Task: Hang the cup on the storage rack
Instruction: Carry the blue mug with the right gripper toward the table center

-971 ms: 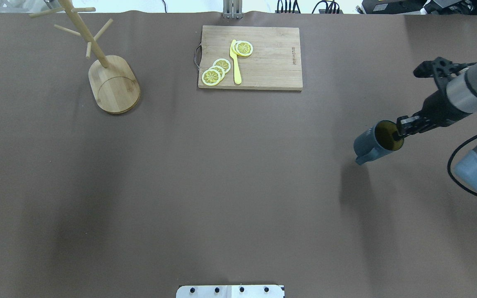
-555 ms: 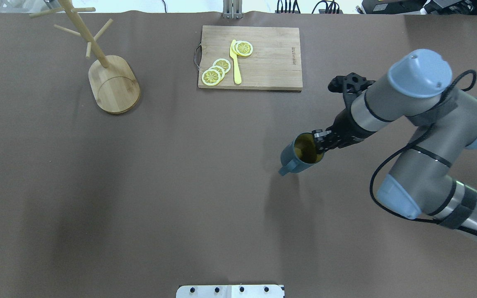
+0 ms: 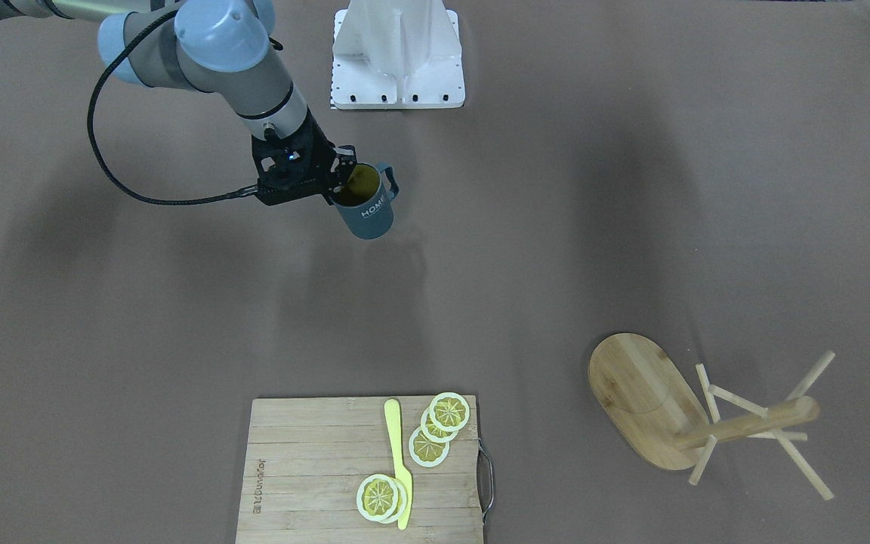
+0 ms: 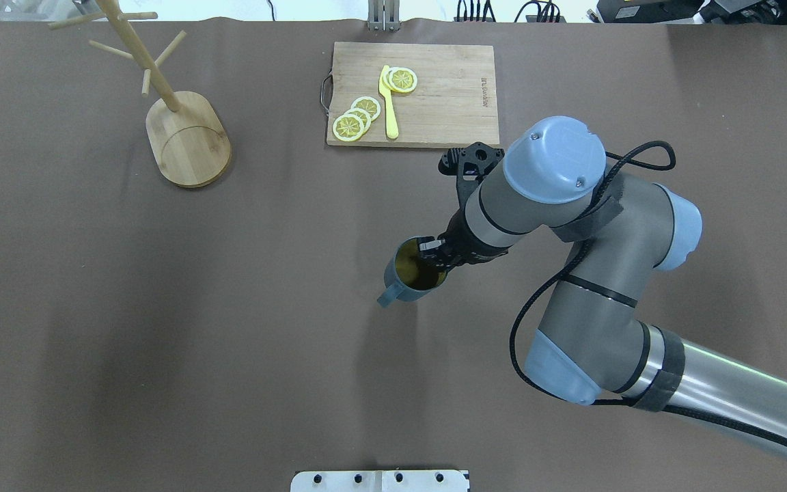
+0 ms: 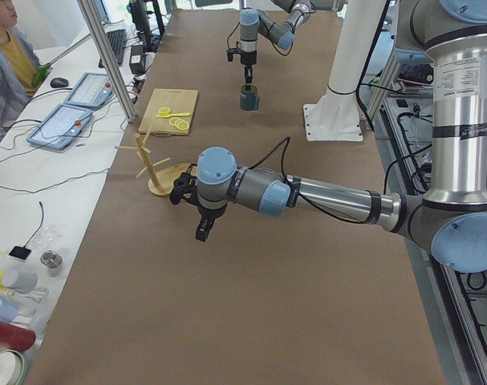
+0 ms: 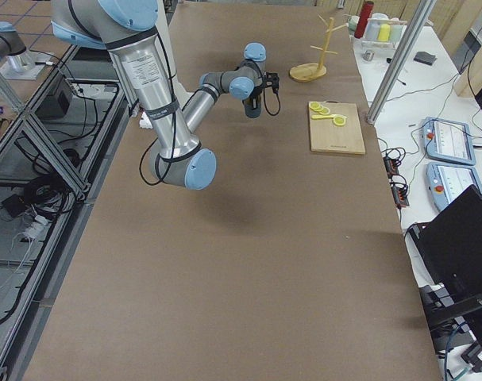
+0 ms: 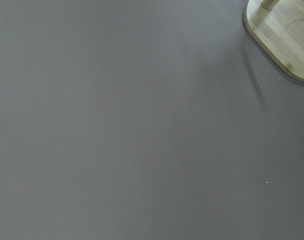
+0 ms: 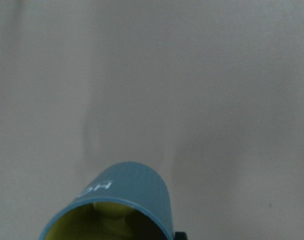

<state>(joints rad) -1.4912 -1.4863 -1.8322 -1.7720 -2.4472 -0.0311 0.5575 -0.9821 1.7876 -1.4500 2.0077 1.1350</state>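
Teal smooth cup (image 4: 406, 270) pinched at rim by right gripper (image 4: 429, 255)

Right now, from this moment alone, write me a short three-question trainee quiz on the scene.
1. True or false: the dark teal-blue smooth mug already hangs on the light bamboo mug tree.
2. What lies on the rectangular wooden cutting board? A) lemon slices and a yellow plastic knife; B) a metal spoon; C) a red apple.
3. Which arm's jaws grip the mug's rim?

Key: 1 false, it is held above the table's middle; 2 A; 3 the right arm's jaws.
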